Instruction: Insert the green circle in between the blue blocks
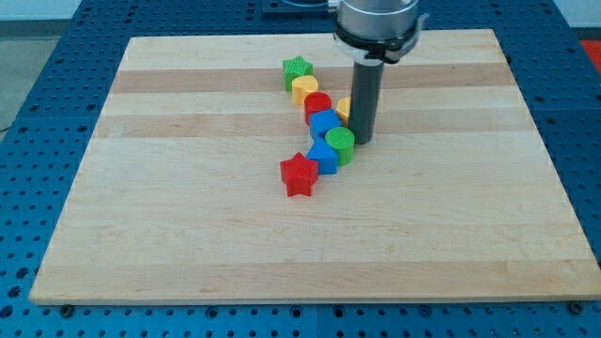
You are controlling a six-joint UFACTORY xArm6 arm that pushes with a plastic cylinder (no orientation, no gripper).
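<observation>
The green circle (341, 145) sits near the board's middle, touching the right side of the two blue blocks. One blue block (325, 123) lies above and to its left, the other blue block (322, 156) below and to its left. My tip (362, 140) stands just right of the green circle, close to or touching it. The rod hides part of a yellow block (344, 108) behind it.
A green star (297, 71), a yellow block (303, 89) and a red circle (317, 104) run in a chain from the view's top down to the blue blocks. A red star (299, 175) lies at the chain's lower end. All sit on the wooden board (188, 207).
</observation>
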